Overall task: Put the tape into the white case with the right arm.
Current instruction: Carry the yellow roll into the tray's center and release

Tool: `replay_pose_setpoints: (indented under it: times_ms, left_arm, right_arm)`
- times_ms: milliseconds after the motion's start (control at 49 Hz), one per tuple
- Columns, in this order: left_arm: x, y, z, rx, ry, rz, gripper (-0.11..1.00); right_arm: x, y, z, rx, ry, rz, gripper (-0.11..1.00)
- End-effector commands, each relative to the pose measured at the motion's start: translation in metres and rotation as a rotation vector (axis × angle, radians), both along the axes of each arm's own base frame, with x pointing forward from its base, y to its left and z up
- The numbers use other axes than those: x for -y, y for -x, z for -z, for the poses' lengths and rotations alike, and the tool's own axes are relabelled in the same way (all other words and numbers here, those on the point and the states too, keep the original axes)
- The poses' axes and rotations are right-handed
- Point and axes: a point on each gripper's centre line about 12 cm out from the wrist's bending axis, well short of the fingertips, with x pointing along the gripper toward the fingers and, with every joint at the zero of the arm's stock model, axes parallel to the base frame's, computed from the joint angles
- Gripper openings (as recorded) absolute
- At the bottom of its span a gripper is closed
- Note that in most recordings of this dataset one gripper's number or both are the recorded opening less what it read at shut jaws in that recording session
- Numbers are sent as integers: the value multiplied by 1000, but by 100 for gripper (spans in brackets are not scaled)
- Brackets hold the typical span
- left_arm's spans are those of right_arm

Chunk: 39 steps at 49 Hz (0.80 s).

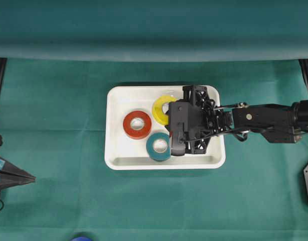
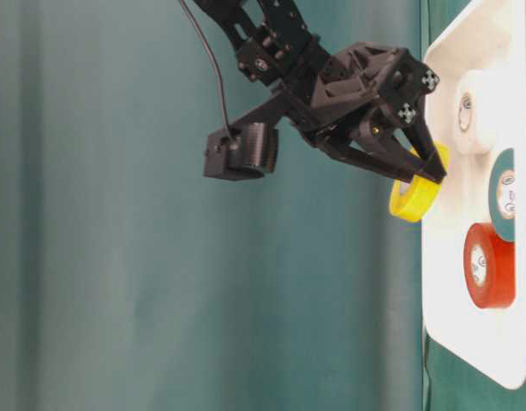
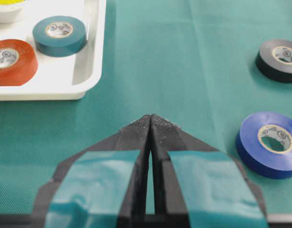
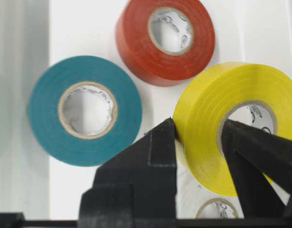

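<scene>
My right gripper (image 4: 198,124) is shut on the wall of a yellow tape roll (image 4: 217,95), with one finger through its hole and the other outside. The all-black right arm (image 1: 264,120) holds this tilted roll (image 1: 161,109) just above the white case (image 1: 115,159); from table level the roll (image 2: 413,199) hangs at the fingertips (image 2: 427,171), close to the case (image 2: 443,257). Inside the case lie a red roll (image 1: 137,124), a teal roll (image 1: 158,146) and a white roll (image 2: 469,111), the white one partly under the yellow.
My left gripper (image 3: 150,116) hovers shut and empty at the far left (image 1: 28,176) above the green cloth. A black roll (image 3: 279,59) and a blue roll (image 3: 269,142) lie on the cloth near it, outside the case.
</scene>
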Motion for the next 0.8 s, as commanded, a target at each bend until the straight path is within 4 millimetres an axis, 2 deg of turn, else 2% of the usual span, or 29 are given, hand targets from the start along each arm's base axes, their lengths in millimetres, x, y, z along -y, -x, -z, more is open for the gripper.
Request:
replay_pose_setpoints:
  times_ms: [0, 531, 592, 776]
  left_arm:
    - [0, -1, -4, 12, 2, -2, 0]
    - [0, -1, -4, 12, 2, -2, 0]
    - [0, -1, -4, 12, 3, -2, 0]
    - [0, -1, -4, 12, 2, -2, 0]
  right_arm:
    - [3, -8, -16, 64, 8, -7, 3]
    - [3, -6, -13, 69, -3, -5, 4]
    - [3, -6, -13, 69, -3, -5, 15]
    - [3, -3, -12, 59, -4, -2, 68]
